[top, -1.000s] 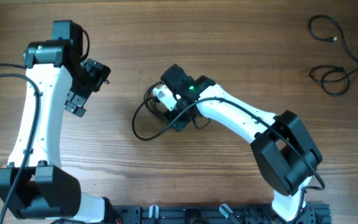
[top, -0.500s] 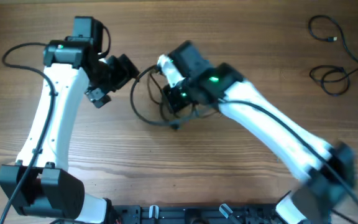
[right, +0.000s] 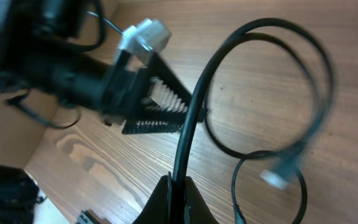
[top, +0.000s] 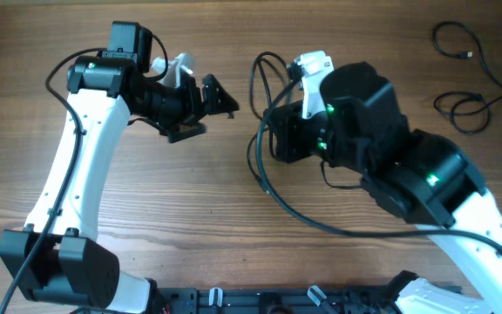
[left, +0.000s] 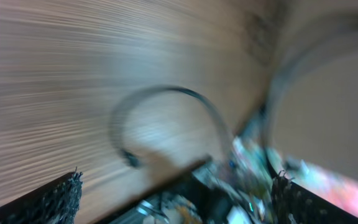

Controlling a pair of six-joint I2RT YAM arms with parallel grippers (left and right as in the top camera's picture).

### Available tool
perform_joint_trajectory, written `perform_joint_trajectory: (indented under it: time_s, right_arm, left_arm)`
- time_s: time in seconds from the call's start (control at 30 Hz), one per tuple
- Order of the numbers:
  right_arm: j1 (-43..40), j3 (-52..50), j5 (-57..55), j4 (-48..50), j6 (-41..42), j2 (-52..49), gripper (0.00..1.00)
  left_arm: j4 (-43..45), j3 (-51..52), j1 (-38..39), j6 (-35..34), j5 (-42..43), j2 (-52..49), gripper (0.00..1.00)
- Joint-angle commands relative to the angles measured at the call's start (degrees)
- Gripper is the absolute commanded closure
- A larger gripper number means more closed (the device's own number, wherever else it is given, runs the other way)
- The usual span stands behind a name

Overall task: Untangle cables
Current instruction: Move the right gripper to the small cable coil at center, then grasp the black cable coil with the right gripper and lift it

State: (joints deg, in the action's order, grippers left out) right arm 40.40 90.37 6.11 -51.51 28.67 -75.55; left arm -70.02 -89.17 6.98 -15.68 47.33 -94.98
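Right fingers (right: 161,208): pressed tight together on the held cable (right: 188,124), and that was a firm pinch. Only their tips showed, cut off by the bottom edge of the right wrist view.
Right fingers from overhead: buried under the arm's own wrist block, impossible to make out there.
Left fingers (left: 51,202): spread wide, one at each lower corner of the left wrist view, gripping nothing. Just the toothed tips were in frame.
Left wrist view: badly smeared. One dark arc of cord was readable above the spread fingers, its ends lost in the blur, and the bright patch at lower right could not be identified.
Held cable at the right fingers: it rose straight out from between them, then curled into a big loop above.
Held cable overhead: loops stood beside the right wrist near the middle of the surface (top: 199,235). A long strand ran down and to the right, slipping out of sight beneath the right arm.
Held cable and left fingers: near, with a gap showing between the nearest loop and the fingertips. No contact.
Plug (right: 277,177): pale and blurred by a small lower loop, its shape unreadable.
Loose cables (top: 464,109): lying at the far right of the surface, well apart from both arms, some clipped by the frame edge.
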Motion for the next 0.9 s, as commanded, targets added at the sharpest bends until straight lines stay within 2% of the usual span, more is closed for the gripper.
perform_joint_trajectory:
  time_s: [0.0, 0.07, 0.23, 0.33, 0.4, 0.43, 0.47, 0.57, 0.7, 0.8, 0.87]
  right_arm:
    - [-0.04, -0.07, -7.63, 0.07, 7.04, -1.62, 0.96]
    - [-1.27, -0.04, -11.76, 0.13, 9.4, -1.6, 0.96]
    - [-3.96, -0.07, 2.23, 2.12, 9.99, -2.82, 0.96]
    - [-3.96, -0.07, 4.92, 4.07, 16.04, -4.46, 0.96]
    - [-3.96, -0.07, 7.56, 5.86, 16.5, -5.77, 0.96]
    - [-3.96, -0.07, 10.8, 7.17, 16.48, -6.71, 0.96]
    - [-3.96, -0.07, 11.82, 7.54, 16.48, -7.26, 0.96]
    - [-3.96, -0.07, 12.0, 7.85, 16.48, -7.39, 0.96]
    - [-4.13, -0.04, 12.0, 8.31, 16.35, -7.04, 0.96]
    - [-4.48, -0.04, 14.56, 9.05, 16.15, -6.12, 0.96]
    - [-4.5, -0.04, 20.65, 10.99, 10.05, -4.57, 0.96]
  left_arm:
    - [0.09, 0.31, 0.04, 11.91, 13.09, -0.42, 0.01]
    - [-0.07, 0.31, 0.04, 12.87, 13.11, -0.42, 0.01]
    - [1.51, 0.31, 0.07, 15.47, 13.09, -0.42, 0.0]
    - [4.72, 0.31, 1.75, 15.47, 13.09, -0.42, 0.0]
    - [6.54, 0.31, 3.89, 15.5, 12.81, -0.42, 0.0]
    - [8.17, 0.31, 5.05, 15.47, 10.91, -0.42, 0.0]
    - [10.32, 0.31, 6.34, 15.43, 5.35, -0.42, 0.0]
    - [10.73, 0.31, 7.61, 15.45, 1.88, -0.44, 0.0]
    - [11.43, 0.31, 7.69, 14.73, -7.56, -0.44, 0.0]
    - [12.98, 0.31, 7.65, 2.75, -18.82, -0.44, 0.0]
    - [14.43, 0.31, 7.63, -1.84, -21.59, -0.44, 0.0]
